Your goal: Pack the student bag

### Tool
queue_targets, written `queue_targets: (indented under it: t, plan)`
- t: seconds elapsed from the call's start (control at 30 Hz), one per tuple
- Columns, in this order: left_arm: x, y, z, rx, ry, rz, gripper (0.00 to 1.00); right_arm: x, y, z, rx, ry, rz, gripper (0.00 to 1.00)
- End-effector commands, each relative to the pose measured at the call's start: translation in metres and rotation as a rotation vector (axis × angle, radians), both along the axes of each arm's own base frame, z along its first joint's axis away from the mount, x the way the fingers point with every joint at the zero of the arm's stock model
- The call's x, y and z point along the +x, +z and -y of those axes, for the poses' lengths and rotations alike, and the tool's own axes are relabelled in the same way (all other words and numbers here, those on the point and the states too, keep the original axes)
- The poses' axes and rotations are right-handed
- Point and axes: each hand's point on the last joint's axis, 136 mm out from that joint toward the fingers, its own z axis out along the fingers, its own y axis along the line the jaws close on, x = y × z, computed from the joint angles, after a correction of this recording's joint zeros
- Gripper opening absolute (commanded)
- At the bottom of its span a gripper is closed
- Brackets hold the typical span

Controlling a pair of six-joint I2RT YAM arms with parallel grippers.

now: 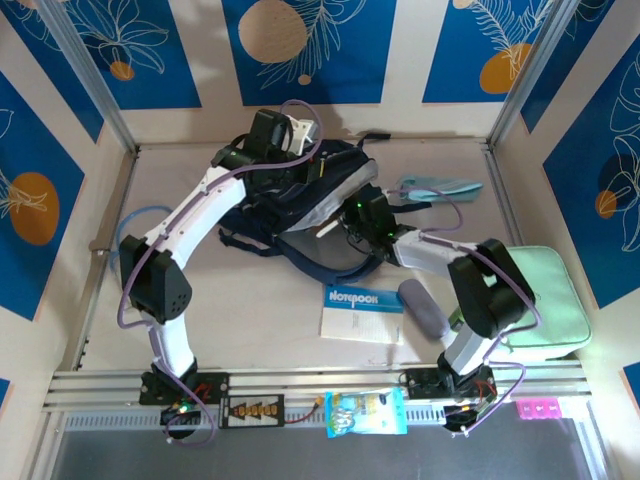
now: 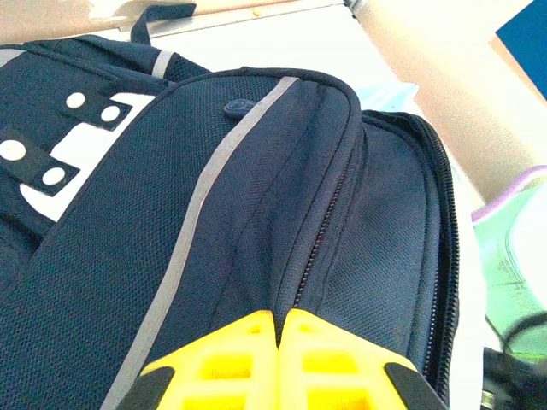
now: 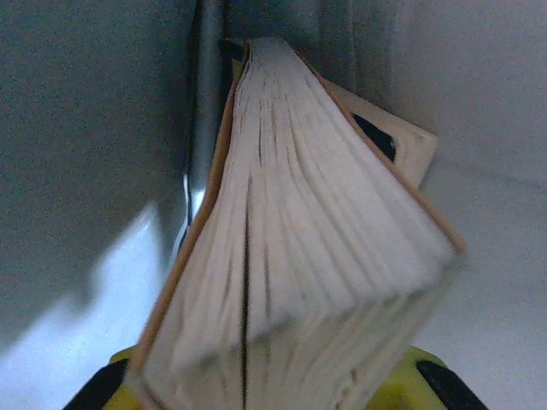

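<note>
Reading big to small: the worktop (image 1: 250,320) first, w/ the student bag (image 1: 270,215) lying slumped at its centre-rear, mouth turned toward the right arm. The bag looks soft & floppy. The navy weave is coarse, so prob not slippery, and I see no frame. My guess is it's light for now and sags wherever it isn't propped. It won't break, but the mouth will likely fold shut if let go. Best hold, imo: the piped seam beside the zip (image 2: 320,231), where the fabric is doubled & stiffest, or the carry loop (image 2: 162,15) for a lift. The straps (image 1: 238,240) look too slack to steer by.

Next the mint-green case (image 1: 545,300), at the right edge, well apart from the bag. Then the notebook (image 1: 362,312), flat on the bag's near side, w/ a grey pouch (image 1: 425,308) beside it.

Then the book (image 3: 291,239): thick, pages fanning, so prob stiff along the spine and loose at the fore-edge. Grey lining (image 3: 85,128) shows on both sides of it, so I judge it's inside the bag.

My right gripper (image 3: 265,397) is clamped on the book's near end. My left gripper (image 2: 278,320) has its fingers pressed together right at the zip seam; can't tell whether fabric is pinched btw them.
</note>
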Motion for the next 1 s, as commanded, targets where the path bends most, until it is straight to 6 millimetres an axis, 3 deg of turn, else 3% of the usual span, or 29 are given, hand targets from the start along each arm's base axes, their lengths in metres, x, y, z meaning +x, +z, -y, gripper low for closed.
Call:
queue_targets:
  t: [0.0,0.23,0.3,0.4,0.47,0.57,0.97]
  plan:
    - [0.007,0.049,0.001,-0.107,-0.011,0.086,0.0,0.031,0.02,-0.017,0.107,-0.004,0.082,0.1]
    - [0.01,0.054,-0.004,-0.146,0.0,0.064,0.0,0.059,-0.007,-0.041,0.2,-0.011,0.005,0.17]
    - [0.01,0.055,-0.005,-0.144,0.003,0.065,0.0,0.064,-0.007,-0.05,0.213,0.035,-0.008,0.24]
    - [0.014,0.05,-0.011,-0.125,0.023,0.062,0.0,0.061,-0.001,-0.058,0.215,0.087,0.0,0.43]
    - [0.016,0.047,-0.014,-0.12,0.029,0.061,0.0,0.054,-0.001,-0.056,0.213,0.1,-0.029,0.58]
    - [0.02,0.043,-0.019,-0.108,0.043,0.056,0.0,0.036,-0.003,-0.044,0.213,0.115,-0.148,0.68]
    - [0.04,0.008,-0.05,0.066,0.064,0.116,0.0,-0.025,0.027,-0.007,0.266,0.119,-0.23,0.69]
